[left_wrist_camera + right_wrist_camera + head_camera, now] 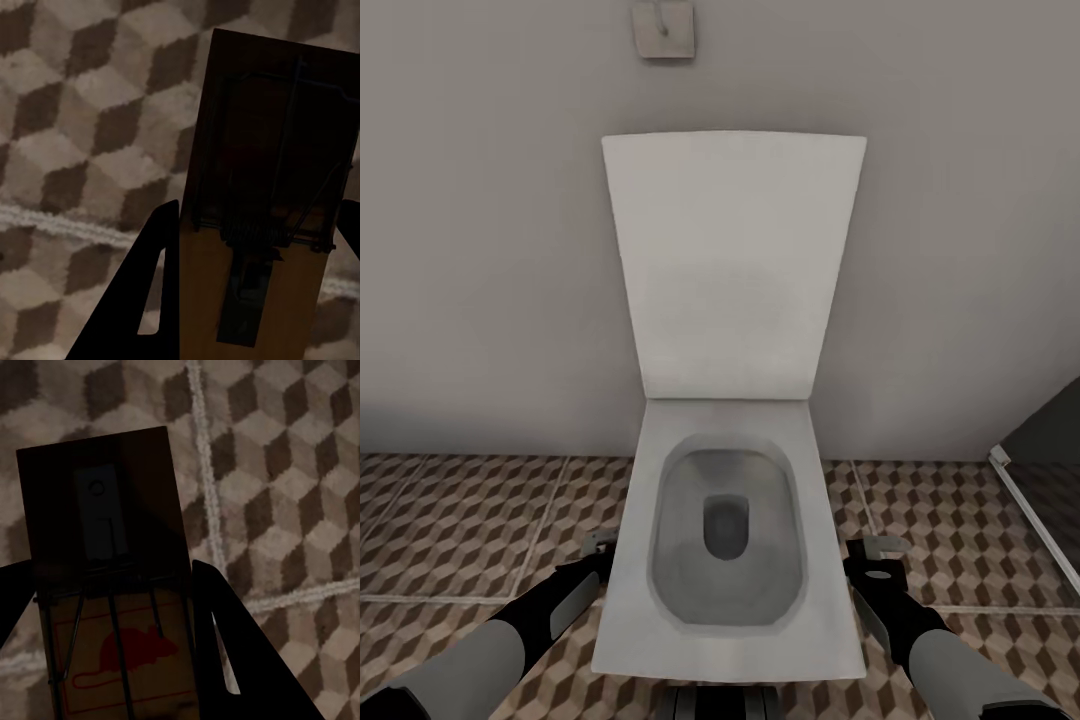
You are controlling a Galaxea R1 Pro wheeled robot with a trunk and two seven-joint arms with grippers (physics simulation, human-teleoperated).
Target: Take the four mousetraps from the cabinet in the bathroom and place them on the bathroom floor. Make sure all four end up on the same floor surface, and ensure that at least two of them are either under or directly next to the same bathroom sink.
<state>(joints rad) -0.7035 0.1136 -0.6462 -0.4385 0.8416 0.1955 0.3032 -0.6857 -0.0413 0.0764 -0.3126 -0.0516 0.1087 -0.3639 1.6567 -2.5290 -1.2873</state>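
You had both arms low on either side of the toilet. Your left gripper was closed on a mousetrap, the dark fingers pressing its wooden plate from both edges; the spring and wire bar ran across the middle of the plate, with the cube-patterned bathroom floor behind it and not touching it. Your right gripper was likewise clamped on a second mousetrap, a red mouse outline printed on the end nearest the camera and a pale metal tab on the far end, tiles and a pale grout line beyond.

From the head camera, the left gripper sat just beside the toilet's left edge and the right gripper just beside its right edge, both over the floor. Between them stood the white toilet, bowl open, its lid raised against the grey wall. High on that wall was a small square plate. At far right, a dark doorway edge met the tiles.
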